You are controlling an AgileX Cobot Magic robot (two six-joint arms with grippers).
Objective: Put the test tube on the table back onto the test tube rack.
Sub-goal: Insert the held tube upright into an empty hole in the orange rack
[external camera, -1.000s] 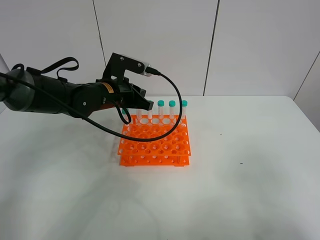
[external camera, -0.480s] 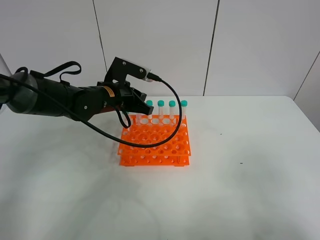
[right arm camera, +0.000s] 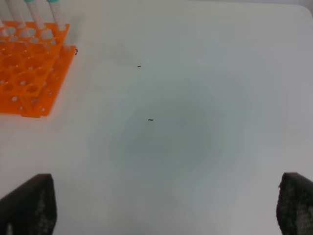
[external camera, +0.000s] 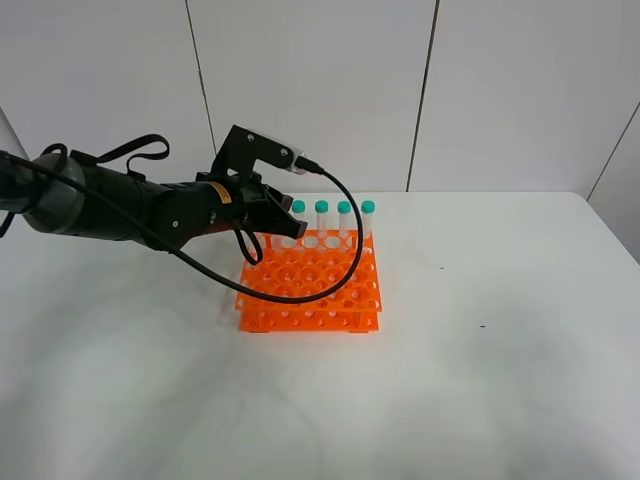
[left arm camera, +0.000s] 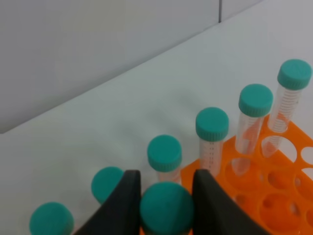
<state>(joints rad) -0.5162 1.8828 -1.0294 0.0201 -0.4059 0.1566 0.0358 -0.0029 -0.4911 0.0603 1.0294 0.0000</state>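
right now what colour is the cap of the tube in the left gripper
Teal, seen best in the left wrist view, on the test tube in the left gripper.

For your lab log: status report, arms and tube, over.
Left gripper shut on the test tube, at the test tube rack back row. Right gripper open, well clear. Neighbouring tubes crowd it.

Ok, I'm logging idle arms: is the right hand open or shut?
Open. The right wrist view shows the right hand with its fingers far apart and only bare table between them.
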